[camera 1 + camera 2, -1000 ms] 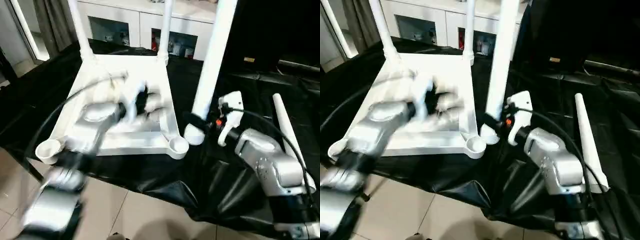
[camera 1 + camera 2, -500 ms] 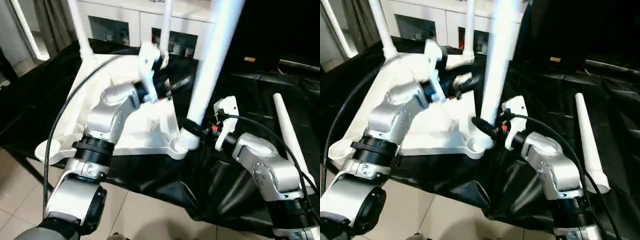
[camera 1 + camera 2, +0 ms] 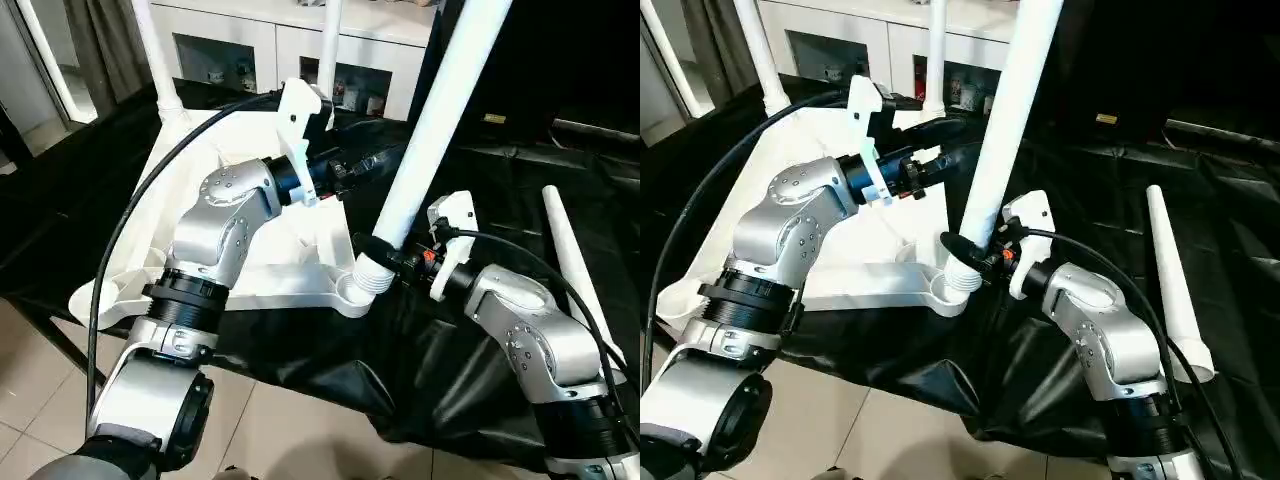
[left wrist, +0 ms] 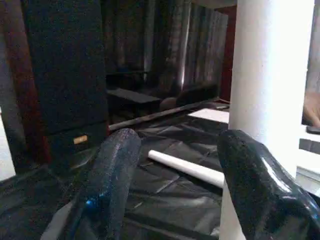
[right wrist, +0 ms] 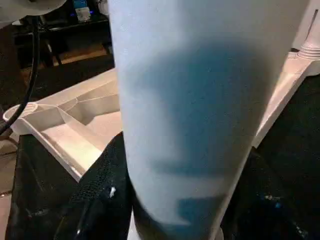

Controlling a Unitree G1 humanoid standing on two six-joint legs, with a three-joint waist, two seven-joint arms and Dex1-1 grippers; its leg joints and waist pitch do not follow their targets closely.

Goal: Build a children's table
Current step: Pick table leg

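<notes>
- At the near-right socket (image 3: 352, 290) of the upturned top (image 3: 240, 180), the right gripper (image 3: 385, 256) clamps the leg (image 3: 430, 130) near its foot, the shaft leaning toward one o'clock.
- Left gripper (image 3: 368, 166), half open and empty, sits just at nine o'clock of the shaft.
- Spare leg (image 3: 572, 262) lies far right.

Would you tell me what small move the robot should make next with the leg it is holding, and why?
Probably close the left gripper on the leg and straighten it. The right gripper clamps the leg's foot at the near socket of the tabletop, but the leg leans, and the left fingers stand open beside it.
</notes>
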